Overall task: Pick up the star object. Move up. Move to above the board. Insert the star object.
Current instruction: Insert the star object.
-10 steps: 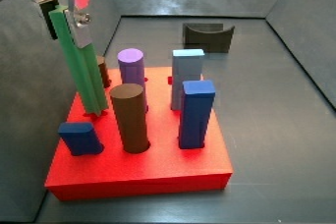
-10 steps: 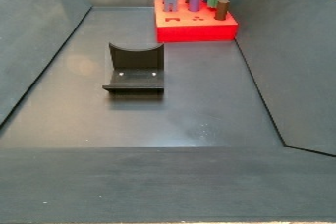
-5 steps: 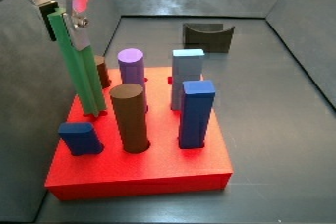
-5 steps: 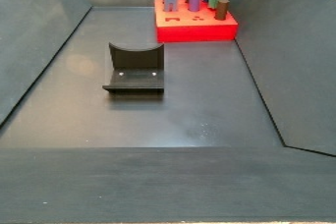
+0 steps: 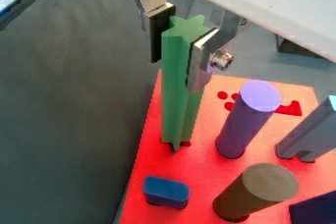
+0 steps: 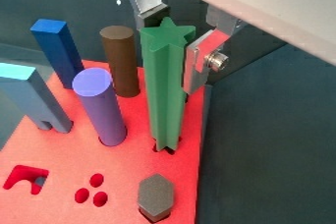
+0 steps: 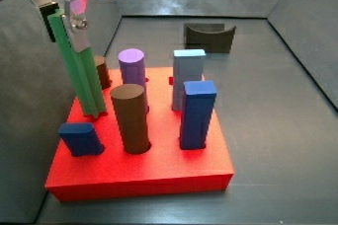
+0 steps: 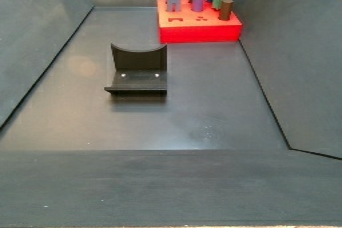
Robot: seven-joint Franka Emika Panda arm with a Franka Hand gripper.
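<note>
The star object (image 5: 179,81) is a tall green rod with a star-shaped top. It stands upright with its foot at a hole near one edge of the red board (image 5: 197,174). My gripper (image 5: 180,39) is at the rod's top, and its silver fingers press the rod from both sides. Both wrist views show this grip, and the rod (image 6: 164,90) and gripper (image 6: 171,46) also show in a wrist view. In a side view the rod (image 7: 79,66) rises above every other peg on the board (image 7: 145,175), with the gripper (image 7: 63,27) at its top.
On the board stand a purple cylinder (image 7: 132,66), a brown cylinder (image 7: 129,118), a tall blue post (image 7: 199,111), a short blue block (image 7: 79,138) and a light blue post (image 7: 189,71). The dark fixture (image 8: 138,70) stands on the grey floor, away from the board (image 8: 201,27). Walls surround the floor.
The gripper body has come slightly lower over the rod. The rod stands in the same place on the board.
</note>
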